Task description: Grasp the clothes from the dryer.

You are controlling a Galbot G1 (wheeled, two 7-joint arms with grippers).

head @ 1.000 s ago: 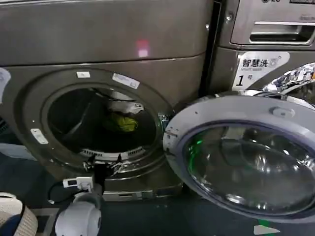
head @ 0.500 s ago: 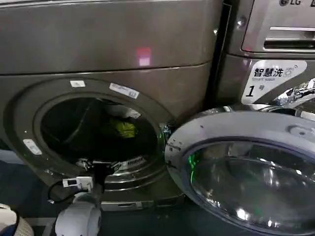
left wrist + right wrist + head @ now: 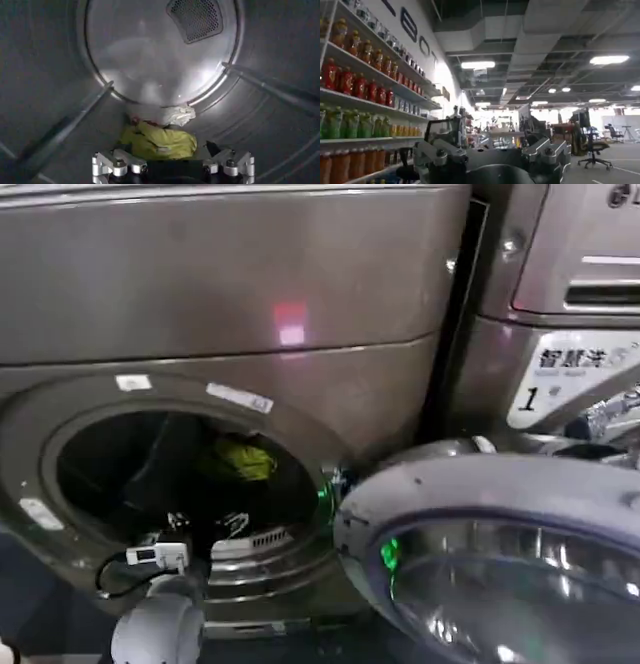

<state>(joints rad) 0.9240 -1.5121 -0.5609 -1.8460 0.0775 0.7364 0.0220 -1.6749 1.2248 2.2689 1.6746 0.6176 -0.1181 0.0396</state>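
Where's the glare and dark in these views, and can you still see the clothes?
Head view: pink glare on the dryer front, green glint on the door glass, drum interior dark, clothes dim. Left wrist view: bright reflections on the drum's back wall, clothes clearly lit beyond the open left gripper. Right wrist view: bright ceiling lights above the right gripper, pointed away.

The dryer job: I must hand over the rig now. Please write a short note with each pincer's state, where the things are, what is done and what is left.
Left pincer: open, inside the drum of the dryer, holding nothing, aimed at the clothes.
Right pincer: open, holding nothing, parked away from the dryer and pointing toward the room with its drink shelves.
Clothes: a yellow-green bundle with a white piece, lying on the drum floor near the back wall, just ahead of the left pincer and not touched.
Done: the glass door is swung open and the left arm has gone through the port.
Left: advance, close on the bundle, pull it out.
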